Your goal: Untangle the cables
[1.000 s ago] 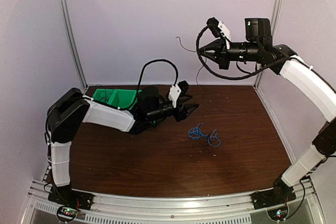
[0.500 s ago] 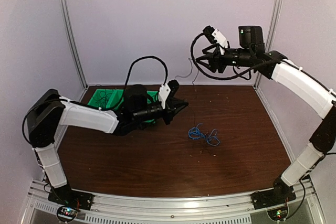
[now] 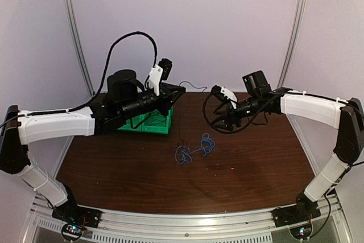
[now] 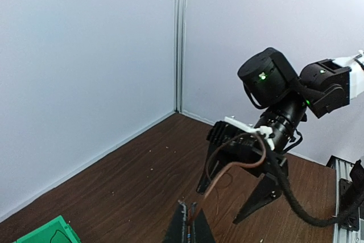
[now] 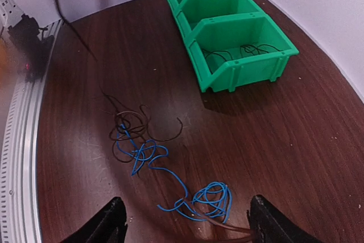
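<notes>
A tangle of blue cable (image 3: 206,142) and thin brown cable (image 3: 181,153) lies mid-table; in the right wrist view the blue cable (image 5: 213,197) runs in loops to a brown cable (image 5: 129,124) knot. My left gripper (image 3: 180,91) is raised over the table, shut on a brown cable strand that hangs down to the tangle. In the left wrist view that gripper (image 4: 192,223) pinches the brown cable (image 4: 250,160), which arcs up in front of it. My right gripper (image 3: 223,119) hovers low to the right of the tangle, open and holding nothing; its fingertips (image 5: 112,220) straddle the blue loops.
A green three-compartment bin (image 3: 149,121) stands at the back left behind the left arm, with thin cables in its compartments (image 5: 234,38). Walls close the back and sides. A metal rail (image 5: 23,140) runs along the table's near edge.
My left gripper shut on the brown cable and rose up and to the left with it. My right gripper came down from high at the back and opened. The tangle shifted left.
</notes>
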Action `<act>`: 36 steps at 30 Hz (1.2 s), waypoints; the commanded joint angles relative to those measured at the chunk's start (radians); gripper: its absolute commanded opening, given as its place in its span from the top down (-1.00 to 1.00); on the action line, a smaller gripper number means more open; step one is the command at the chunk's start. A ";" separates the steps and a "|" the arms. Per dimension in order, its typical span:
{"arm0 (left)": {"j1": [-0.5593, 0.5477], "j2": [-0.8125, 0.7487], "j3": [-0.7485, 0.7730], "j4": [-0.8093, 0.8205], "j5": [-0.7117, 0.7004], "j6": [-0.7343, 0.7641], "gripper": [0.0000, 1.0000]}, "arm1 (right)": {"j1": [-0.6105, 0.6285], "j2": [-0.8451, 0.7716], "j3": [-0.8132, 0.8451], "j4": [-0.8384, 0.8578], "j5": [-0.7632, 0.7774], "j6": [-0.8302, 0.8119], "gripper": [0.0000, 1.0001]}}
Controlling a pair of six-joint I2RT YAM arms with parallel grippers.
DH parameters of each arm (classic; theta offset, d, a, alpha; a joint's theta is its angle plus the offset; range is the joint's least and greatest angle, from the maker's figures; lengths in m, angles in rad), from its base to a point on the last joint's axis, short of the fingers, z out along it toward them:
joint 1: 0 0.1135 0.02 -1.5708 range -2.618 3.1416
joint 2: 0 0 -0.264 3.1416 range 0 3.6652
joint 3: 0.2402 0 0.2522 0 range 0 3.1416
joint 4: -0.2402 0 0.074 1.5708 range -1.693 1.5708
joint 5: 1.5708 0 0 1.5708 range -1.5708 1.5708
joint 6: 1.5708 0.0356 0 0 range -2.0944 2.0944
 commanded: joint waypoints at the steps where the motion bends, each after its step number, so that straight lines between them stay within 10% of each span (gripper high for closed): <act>1: -0.001 -0.045 0.047 -0.119 -0.092 -0.057 1.00 | 0.092 -0.017 0.009 -0.017 -0.138 -0.076 -0.49; 25: -0.001 -0.142 0.189 -0.223 -0.214 -0.180 1.00 | 0.279 0.240 0.084 0.476 0.025 0.271 -0.80; 36: -0.002 -0.216 0.254 -0.267 -0.321 -0.132 1.00 | 0.274 0.310 0.021 0.555 0.081 0.392 1.00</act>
